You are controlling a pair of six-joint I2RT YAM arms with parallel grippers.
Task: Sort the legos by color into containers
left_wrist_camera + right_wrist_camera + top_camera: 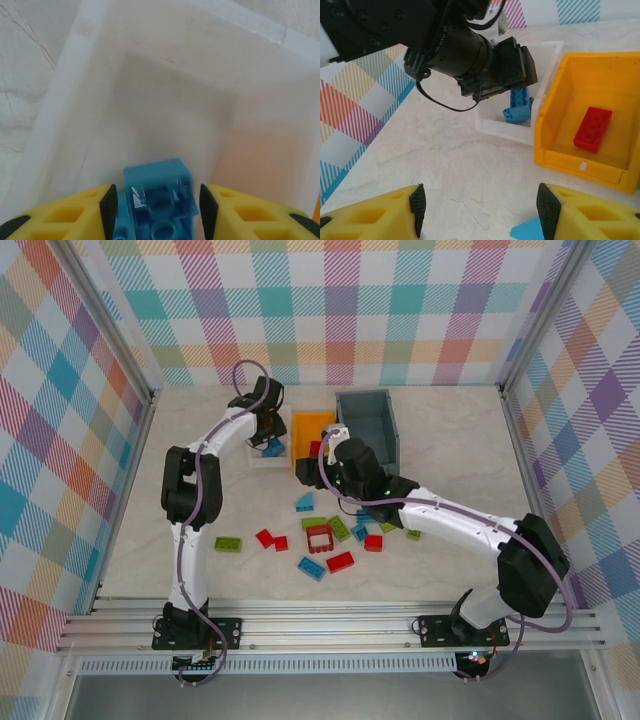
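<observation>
1. In white bin: blue brick, tilted, between fingers of left pincer, jaws parted slightly wider than it.
2. In orange bin: one red brick.
3. Above bench: right pincer, spread wide, empty.
4. Loose on bench, near side of bins: other legos.

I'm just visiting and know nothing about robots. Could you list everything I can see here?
white bin: one, white, leftmost of three, holds a blue brick
orange bin: one, orange, middle, holds one red brick
grey bin: one, slate grey, right of the orange one
loose bricks: over a dozen, red, blue and green, scattered on the table in front of the bins
red frame: one, red, among them
left gripper: yellow, either side of the blue brick, over the white bin
right gripper: yellow, open, empty, above the table
</observation>
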